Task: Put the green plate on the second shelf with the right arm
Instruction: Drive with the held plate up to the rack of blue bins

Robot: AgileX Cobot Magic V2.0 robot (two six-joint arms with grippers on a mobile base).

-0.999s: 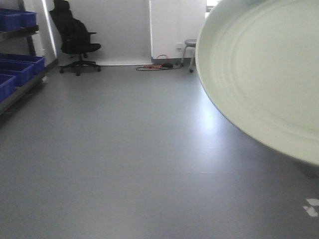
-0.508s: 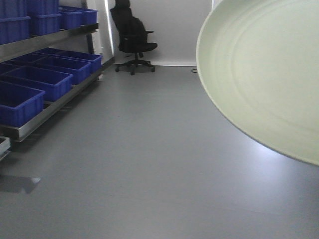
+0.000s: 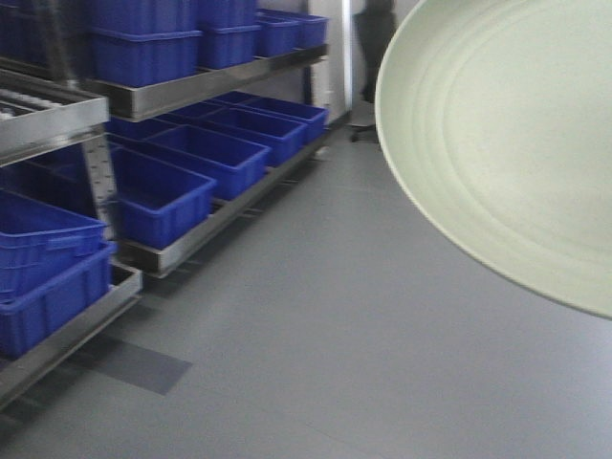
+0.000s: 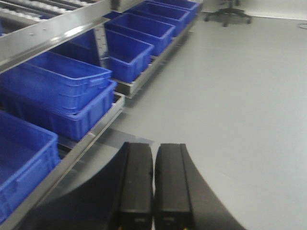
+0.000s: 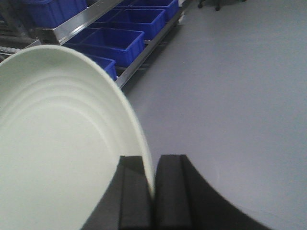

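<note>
The green plate [image 3: 507, 134] is pale sage green with faint concentric rings and fills the upper right of the front view, held up in the air. In the right wrist view the plate [image 5: 62, 148] stands on edge at the left, and my right gripper [image 5: 152, 165] is shut on its rim. My left gripper [image 4: 153, 158] is shut and empty, pointing at the floor beside the shelving. The metal shelves [image 3: 172, 91] stand at the left of the front view, several levels high.
Blue plastic bins [image 3: 158, 196] fill the shelf levels, also in the left wrist view [image 4: 72, 86] and the right wrist view [image 5: 112, 40]. Grey floor [image 3: 363, 335] spreads to the right of the rack. A black office chair [image 4: 228, 12] stands far back.
The view has swung left: the shelves with blue bins have come into view and closer, and the chair has slid toward the right. The plate keeps its place in the front view.
</note>
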